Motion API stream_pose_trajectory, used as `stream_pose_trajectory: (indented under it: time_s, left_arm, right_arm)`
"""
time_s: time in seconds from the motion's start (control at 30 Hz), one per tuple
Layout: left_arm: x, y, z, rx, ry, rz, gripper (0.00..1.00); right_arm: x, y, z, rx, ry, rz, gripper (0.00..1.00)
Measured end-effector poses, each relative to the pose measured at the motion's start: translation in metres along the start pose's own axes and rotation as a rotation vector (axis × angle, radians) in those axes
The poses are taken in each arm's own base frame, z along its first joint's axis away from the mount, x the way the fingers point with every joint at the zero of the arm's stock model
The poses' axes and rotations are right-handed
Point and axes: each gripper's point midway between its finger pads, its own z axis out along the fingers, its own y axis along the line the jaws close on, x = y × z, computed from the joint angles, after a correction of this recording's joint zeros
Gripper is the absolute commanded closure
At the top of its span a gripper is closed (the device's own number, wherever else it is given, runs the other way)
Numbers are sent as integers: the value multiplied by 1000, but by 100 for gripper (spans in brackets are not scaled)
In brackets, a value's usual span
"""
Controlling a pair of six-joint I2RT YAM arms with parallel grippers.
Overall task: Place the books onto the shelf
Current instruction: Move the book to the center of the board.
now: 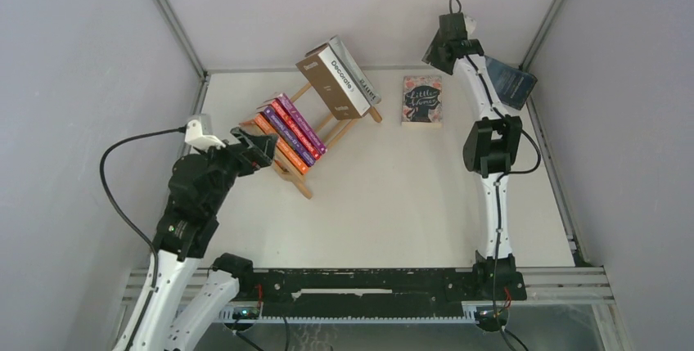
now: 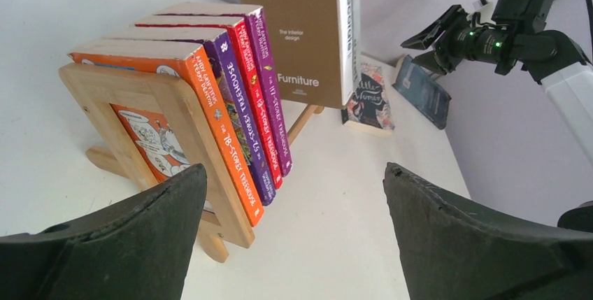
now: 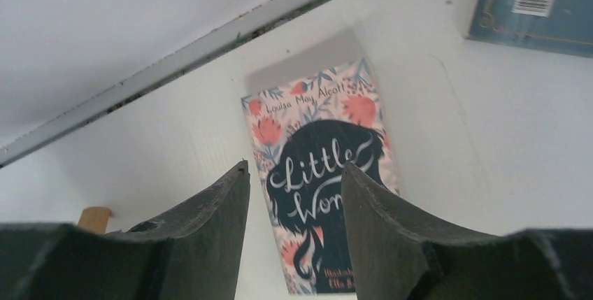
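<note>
Left claw [image 2: 294,198] is hanging wide open, gripping nothing, just short of the shelf [image 2: 150,97]. Straight ahead of its fingers, four paperbacks [image 2: 241,104] (orange, purple, red, purple) are standing spine-out in the shelf's near end. Beyond them the big brown book [image 2: 297,31] is standing upright at the far end. Right claw [image 3: 294,181] is hovering partly open and empty above the flowered paperback [image 3: 325,146], which is lying flat on the table [image 3: 489,160]. A dark blue book [image 3: 531,6] is sitting off to that claw's right.
</note>
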Motion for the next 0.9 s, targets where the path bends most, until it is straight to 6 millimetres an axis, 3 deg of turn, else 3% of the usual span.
stream_pose_trajectory:
  time_s: [0.13,0.27,0.37,0.47,0.7,0.9]
  left_arm:
    - [10,6,16,-30,46,3,0]
    - [20,12,29,-57,87,5,0]
    - [26,15,38,-71,109,6,0]
    - [31,18,46,-83,126,7,0]
    - [31,16,61,-90,137,4,0]
    - [33,15,79,-94,156,-3,0]
  right_arm:
    - [7,4,31,-41,7,36,40]
    - [32,0,71,-64,58,86,39]
    - [45,3,90,-100,87,135,38]
    - [44,12,99,-156,87,203,38]
    - [17,35,108,-312,54,397,37]
    - [18,40,120,-353,66,501,34]
